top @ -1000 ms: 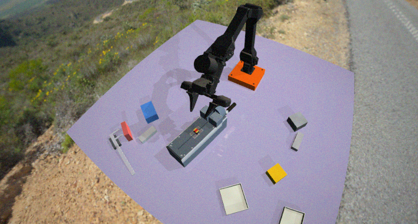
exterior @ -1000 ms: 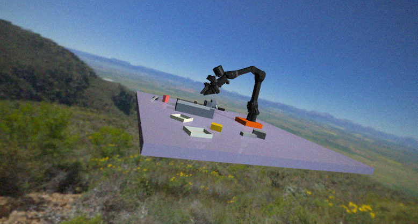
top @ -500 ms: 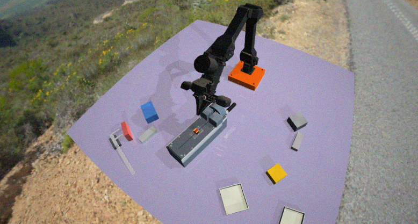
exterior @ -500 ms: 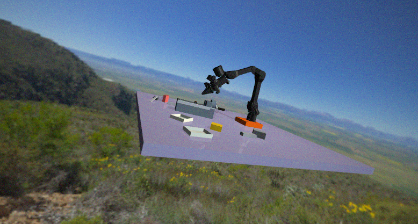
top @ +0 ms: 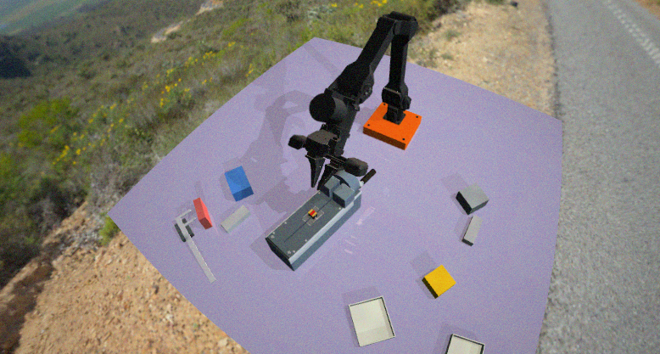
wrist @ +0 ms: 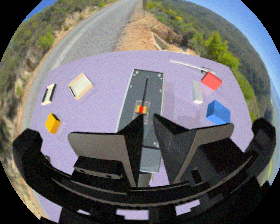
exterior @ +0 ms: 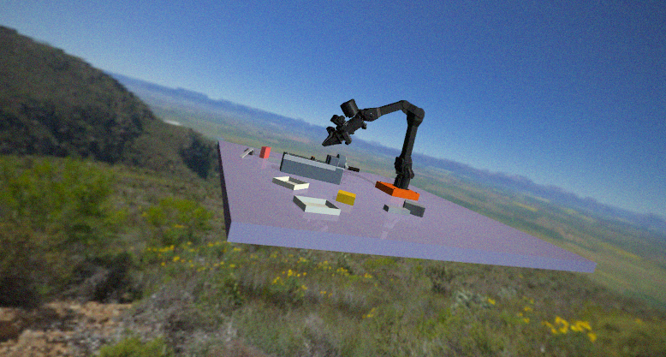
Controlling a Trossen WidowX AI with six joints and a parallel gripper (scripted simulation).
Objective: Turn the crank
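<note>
The machine is a long grey box (top: 295, 238) (exterior: 310, 168) (wrist: 133, 97) with a slot along its top. The slide's red pointer (top: 312, 212) (wrist: 141, 109) sits about midway along the slot, with small brass marks right beside it. At the end nearer the arm, a blue-grey block (top: 343, 188) carries the crank, whose black handle (top: 367, 175) sticks out to the right. My gripper (top: 321, 182) (exterior: 326, 142) (wrist: 148, 117) hangs above that end of the machine, left of the handle. Its fingers are nearly together with nothing between them.
Left of the machine lie a blue block (top: 238, 182), a red block (top: 202, 212), a grey block (top: 235, 218) and an L-shaped bar (top: 196, 250). On the right are two grey blocks (top: 472, 198), a yellow block (top: 439, 280) and two shallow trays (top: 371, 320). The arm stands on an orange base (top: 392, 129).
</note>
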